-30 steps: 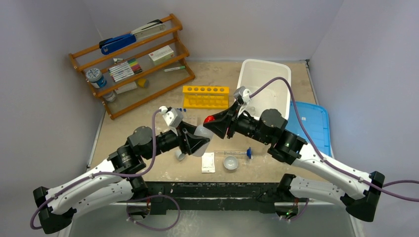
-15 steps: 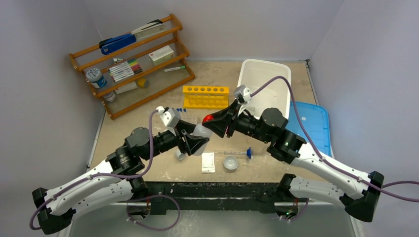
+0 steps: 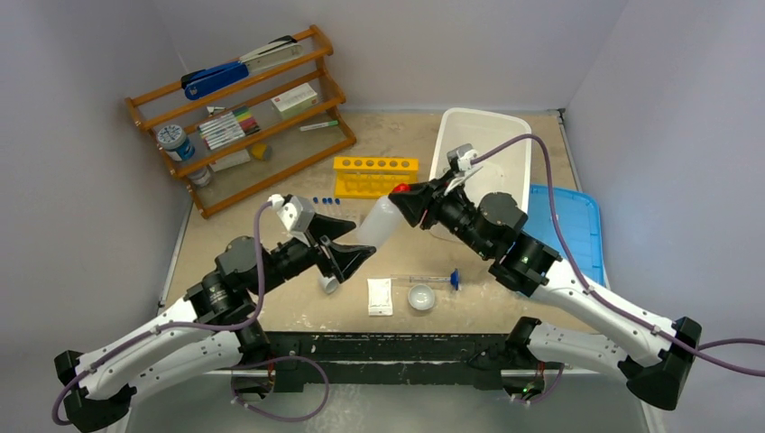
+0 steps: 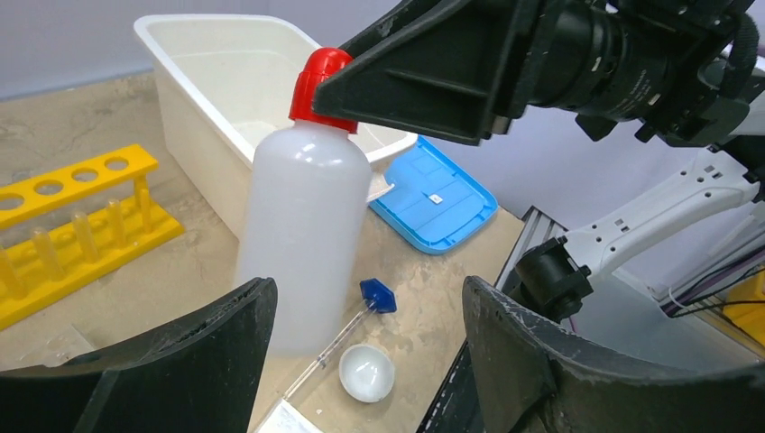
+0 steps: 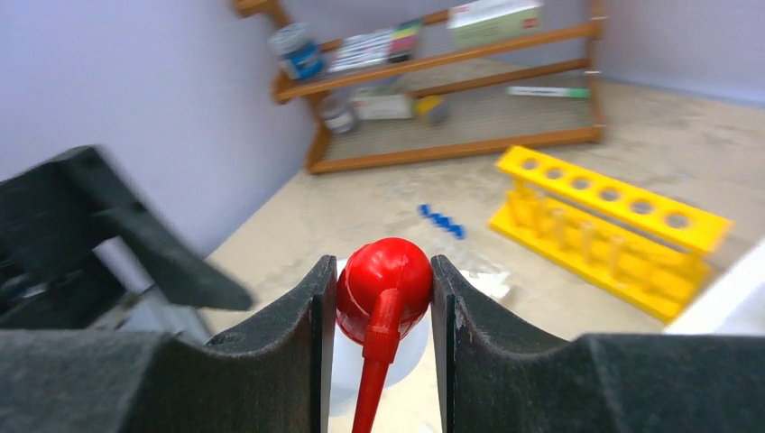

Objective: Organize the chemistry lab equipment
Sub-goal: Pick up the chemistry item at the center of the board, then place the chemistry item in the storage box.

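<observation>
Tan table (image 3: 397,135) bears yellow rack (image 3: 375,176), white bin (image 3: 487,135).

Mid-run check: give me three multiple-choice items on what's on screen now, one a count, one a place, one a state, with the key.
1. How many holes has the yellow rack? A four; B six; C eight.
2. Where is the blue-capped tube? A standing in that rack; B lying on the table beside the small dish; C held in the air.
3. What holds the squeeze bottle? A the left end effector; B the right end effector; C nothing.

Key: 1 B, six holes show in its top bar. 2 B, it lies flat near the table's front edge. 3 B, its fingers pinch the red cap, the left one open and apart.
</observation>
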